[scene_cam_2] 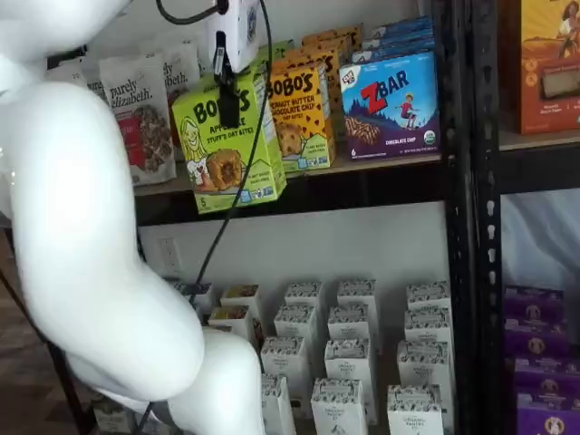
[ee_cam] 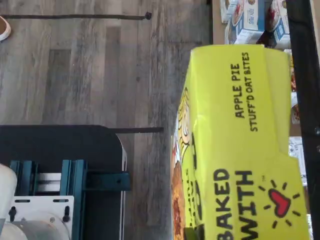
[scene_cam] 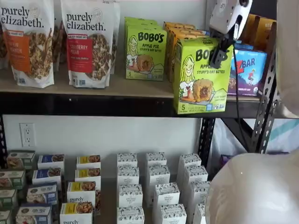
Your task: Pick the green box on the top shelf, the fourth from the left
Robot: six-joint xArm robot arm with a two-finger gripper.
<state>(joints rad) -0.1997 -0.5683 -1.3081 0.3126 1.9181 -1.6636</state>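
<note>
My end effector (scene_cam: pixel 219 52) was clamped on the green box (scene_cam: pixel 200 77) from above, holding it just off the top shelf (scene_cam: pixel 93 88) at its front edge, out of its row so neighbouring cartons stayed clear.

Gripper (scene_cam: pixel 219 52): black fingers clamped on the green box (scene_cam: pixel 200 77), holding it in front of the top shelf (scene_cam: pixel 93 100).
Arm (scene_cam_2: pixel 82 236): white, bulky, below and beside the green box.
</note>
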